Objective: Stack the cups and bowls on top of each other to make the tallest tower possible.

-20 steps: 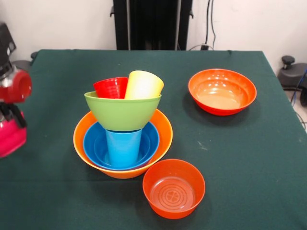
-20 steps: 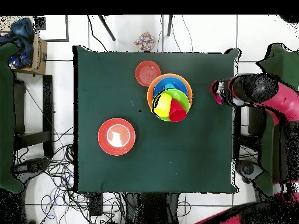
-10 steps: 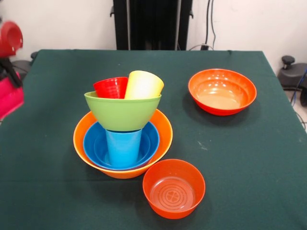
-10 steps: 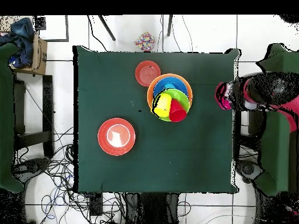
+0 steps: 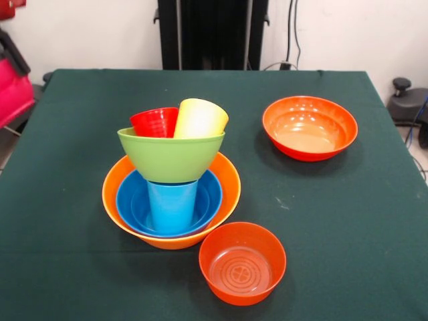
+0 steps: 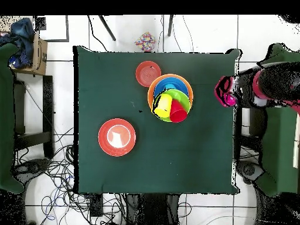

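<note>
At the left edge of the front view the gripper (image 5: 12, 87) sits off the worktop (image 5: 348, 221), carrying something magenta-pink; only part of it shows. In the overhead view the gripper (image 6: 227, 94) lies just past the worktop's (image 6: 117, 76) edge, with a pink rounded piece at its tip. Whether the fingers are apart or clamped cannot be told from either view.

Left of centre stands the tower (image 5: 171, 180). Base: pale orange bowl (image 5: 112, 200). Nested in it, blue bowl (image 5: 130, 204). Light blue cup (image 5: 172, 204) stands upright in the blue bowl. Lime green bowl (image 5: 170, 157) rests on top of that cup. Inside the green bowl: red cup (image 5: 154, 122) and yellow cup (image 5: 199, 119), side by side, the yellow one tilted. Overhead, the tower (image 6: 170, 97) sits toward the upper middle of the cloth.

Just right of the tower's base at the near edge, a small red-orange bowl (image 5: 242, 263), upright, close to the orange bowl's rim, contact unclear.

Far right, a wider red-orange bowl (image 5: 309, 127), upright, well apart from the tower.
</note>
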Tool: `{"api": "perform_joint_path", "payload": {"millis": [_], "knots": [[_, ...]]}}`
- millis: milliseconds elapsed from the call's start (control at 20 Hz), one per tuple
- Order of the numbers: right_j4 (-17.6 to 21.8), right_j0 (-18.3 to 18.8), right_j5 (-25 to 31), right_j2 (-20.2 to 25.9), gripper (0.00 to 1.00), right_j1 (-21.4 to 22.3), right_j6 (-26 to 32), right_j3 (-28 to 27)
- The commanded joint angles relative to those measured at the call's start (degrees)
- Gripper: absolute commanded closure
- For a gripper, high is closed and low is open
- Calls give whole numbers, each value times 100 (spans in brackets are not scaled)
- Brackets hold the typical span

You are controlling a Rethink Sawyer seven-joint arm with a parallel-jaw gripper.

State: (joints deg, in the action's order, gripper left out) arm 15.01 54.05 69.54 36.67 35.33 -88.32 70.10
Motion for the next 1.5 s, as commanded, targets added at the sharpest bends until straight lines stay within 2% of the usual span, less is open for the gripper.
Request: {"api": "perform_joint_path", "payload": {"millis": [50,250,850,1150,1500], "knots": [[-203,-150,739,354,100,337,982,608],[-213,-259,630,351,100,363,848,622],[-178,-524,-188,317,100,484,393,943],[-174,-851,-124,187,100,384,-11,580],[-83,-1099,-407,14,100,315,-250,427]]}}
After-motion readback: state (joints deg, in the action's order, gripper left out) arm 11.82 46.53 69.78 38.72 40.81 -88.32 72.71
